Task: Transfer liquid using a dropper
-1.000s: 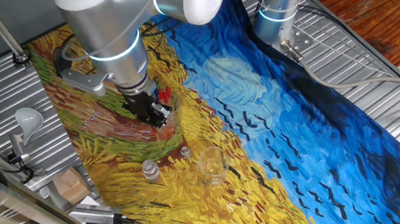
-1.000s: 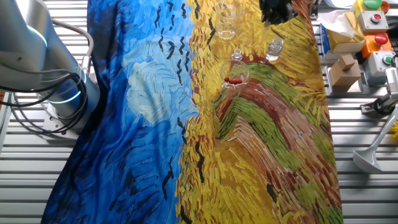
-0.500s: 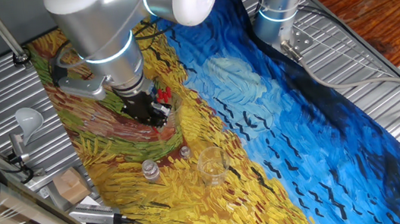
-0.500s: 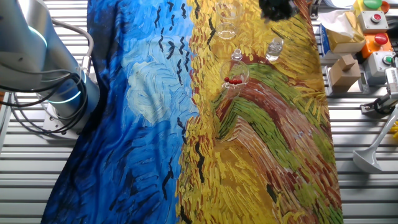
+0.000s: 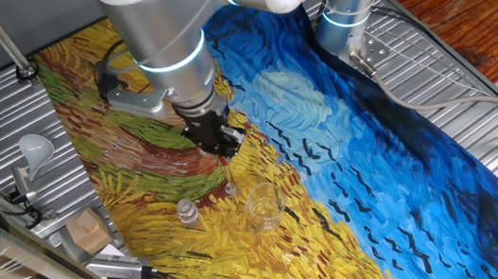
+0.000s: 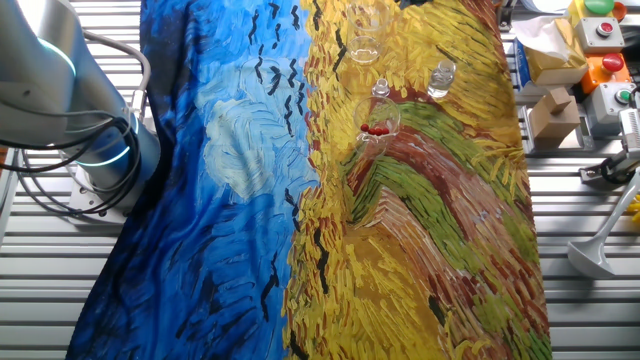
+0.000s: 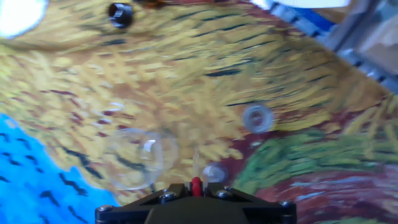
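From one fixed view, the gripper (image 5: 222, 146) has its fingers clamped on the dropper (image 5: 227, 173), which hangs tip-down over a small clear vial (image 5: 231, 190). The other fixed view lacks the gripper but shows a clear cup (image 6: 379, 127) holding red-bulbed droppers. The blurred hand view shows the red bulb (image 7: 196, 184) between dark fingers, beside a round glass beaker (image 7: 140, 157) on the painted cloth (image 7: 261, 68).

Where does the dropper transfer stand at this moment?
Done: one dropper is out of the glass of spares and pinched in the gripper. In hand: it hangs tip-down close by a small vial, next to the clear beaker. Left: drawing and releasing liquid; whether the pipette holds any is not visible.
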You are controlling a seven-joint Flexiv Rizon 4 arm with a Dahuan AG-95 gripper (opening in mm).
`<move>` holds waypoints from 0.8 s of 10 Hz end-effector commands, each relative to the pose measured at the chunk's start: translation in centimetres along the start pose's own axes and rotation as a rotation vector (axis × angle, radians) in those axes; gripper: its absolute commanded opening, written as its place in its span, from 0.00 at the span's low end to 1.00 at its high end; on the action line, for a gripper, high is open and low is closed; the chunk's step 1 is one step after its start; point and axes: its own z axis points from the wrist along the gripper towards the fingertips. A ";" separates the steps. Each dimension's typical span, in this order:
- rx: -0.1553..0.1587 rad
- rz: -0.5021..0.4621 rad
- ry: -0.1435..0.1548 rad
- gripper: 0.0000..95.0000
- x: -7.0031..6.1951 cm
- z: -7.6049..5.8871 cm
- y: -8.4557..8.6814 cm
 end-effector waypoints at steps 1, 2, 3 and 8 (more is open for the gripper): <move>-0.007 -0.084 -0.007 0.00 0.0 0.0 0.0; -0.011 -0.105 -0.010 0.00 0.0 0.0 0.0; -0.012 -0.126 -0.011 0.00 0.0 0.0 0.0; -0.024 -0.087 -0.019 0.00 0.4 -0.4 2.0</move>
